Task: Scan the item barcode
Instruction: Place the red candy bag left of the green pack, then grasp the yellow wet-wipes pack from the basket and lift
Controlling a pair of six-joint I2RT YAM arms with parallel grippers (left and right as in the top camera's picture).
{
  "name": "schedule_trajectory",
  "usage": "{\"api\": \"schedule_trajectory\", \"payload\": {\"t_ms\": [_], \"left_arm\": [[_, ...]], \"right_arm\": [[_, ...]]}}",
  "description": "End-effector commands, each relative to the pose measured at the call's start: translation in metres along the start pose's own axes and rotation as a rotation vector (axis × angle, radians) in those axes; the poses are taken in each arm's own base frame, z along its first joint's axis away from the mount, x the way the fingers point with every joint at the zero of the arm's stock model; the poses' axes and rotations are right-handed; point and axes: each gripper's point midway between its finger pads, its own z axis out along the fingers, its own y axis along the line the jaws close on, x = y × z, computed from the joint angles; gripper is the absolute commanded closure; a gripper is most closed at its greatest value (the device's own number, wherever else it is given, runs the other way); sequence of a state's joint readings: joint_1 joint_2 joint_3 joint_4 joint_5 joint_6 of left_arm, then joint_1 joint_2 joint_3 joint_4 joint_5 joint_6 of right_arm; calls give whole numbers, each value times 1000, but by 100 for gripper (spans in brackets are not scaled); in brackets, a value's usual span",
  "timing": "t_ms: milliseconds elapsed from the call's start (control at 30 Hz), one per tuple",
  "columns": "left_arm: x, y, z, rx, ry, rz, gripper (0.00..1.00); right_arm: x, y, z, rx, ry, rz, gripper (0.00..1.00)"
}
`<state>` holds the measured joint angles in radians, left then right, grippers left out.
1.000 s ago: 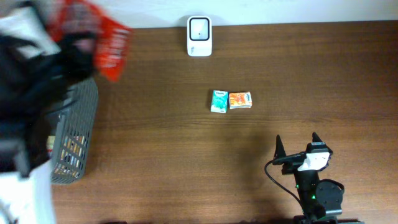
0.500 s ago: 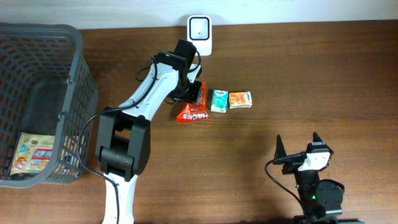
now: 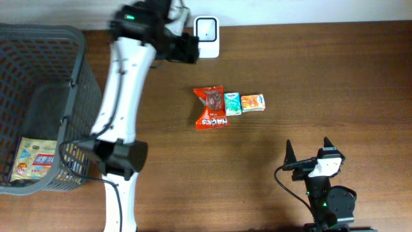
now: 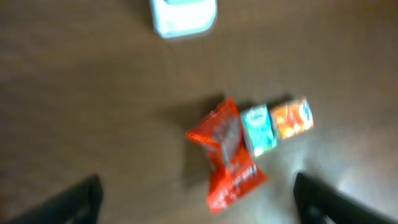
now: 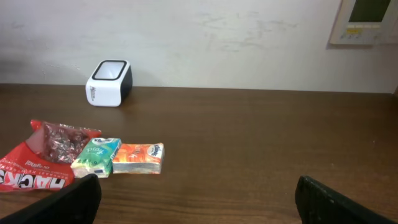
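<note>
The brown wooden worktop [image 3: 335,71] carries a short row of three items: a red snack packet [image 3: 211,108], a teal pack [image 3: 232,104] against it, and an orange pack [image 3: 252,102] touching that. The row lies ahead of the left end effector [image 4: 196,185] and ahead-left of the right end effector [image 5: 198,202]. A white scanner [image 3: 206,28] stands beyond the row from both. A grey basket [image 3: 87,109] sits far left of the right end effector.

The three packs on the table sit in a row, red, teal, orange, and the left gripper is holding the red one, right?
No. The left gripper holds nothing: the left wrist view shows its jaws wide open and the red bag lying on the table. The row with the teal pack and orange pack is as you said.
</note>
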<state>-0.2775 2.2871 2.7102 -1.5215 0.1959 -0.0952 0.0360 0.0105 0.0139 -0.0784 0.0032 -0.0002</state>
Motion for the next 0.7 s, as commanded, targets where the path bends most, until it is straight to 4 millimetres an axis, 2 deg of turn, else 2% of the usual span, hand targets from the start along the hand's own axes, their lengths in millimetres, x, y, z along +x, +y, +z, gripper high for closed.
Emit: {"api": "schedule_trajectory", "payload": {"t_ms": [0, 67, 100, 133, 200, 233, 267, 300, 333, 367, 433, 467, 500, 533, 600, 633, 667], "left_arm": [[-35, 72, -140, -109, -368, -102, 1], [-22, 125, -201, -190, -475, -250, 1], [-8, 156, -226, -248, -506, -316, 1], [16, 201, -252, -329, -520, -425, 1], [45, 255, -276, -421, -550, -616, 1], [60, 279, -282, -465, -549, -722, 1], [75, 300, -280, -509, -514, -795, 1], [87, 313, -270, -532, -461, -835, 1], [100, 326, -248, -541, -361, -877, 1], [122, 338, -215, -553, -224, -968, 1], [158, 356, -176, -624, -79, -1160, 1], [177, 374, -147, -677, -15, -1218, 1], [192, 382, -117, -671, 48, -1230, 1], [210, 385, -91, -673, 108, -1264, 1], [236, 383, -60, -671, 184, -1306, 1], [251, 382, -47, -690, 221, -1342, 1], [267, 382, -44, -751, 252, -1388, 1]], "right_arm": [[3, -2, 0, 9, 5, 5, 1], [3, -2, 0, 10, 5, 5, 2], [3, -2, 0, 10, 5, 5, 2], [3, -2, 0, 9, 5, 5, 1], [3, -2, 0, 10, 5, 5, 2], [3, -2, 0, 9, 5, 5, 2], [3, -2, 0, 9, 5, 5, 1], [3, -2, 0, 9, 5, 5, 1], [3, -2, 0, 10, 5, 5, 1], [3, -2, 0, 9, 5, 5, 2], [3, -2, 0, 9, 5, 5, 2], [3, -2, 0, 9, 5, 5, 2], [3, -2, 0, 10, 5, 5, 1], [3, -2, 0, 10, 5, 5, 1], [3, -2, 0, 9, 5, 5, 2], [3, -2, 0, 9, 5, 5, 2], [3, -2, 0, 10, 5, 5, 2]]}}
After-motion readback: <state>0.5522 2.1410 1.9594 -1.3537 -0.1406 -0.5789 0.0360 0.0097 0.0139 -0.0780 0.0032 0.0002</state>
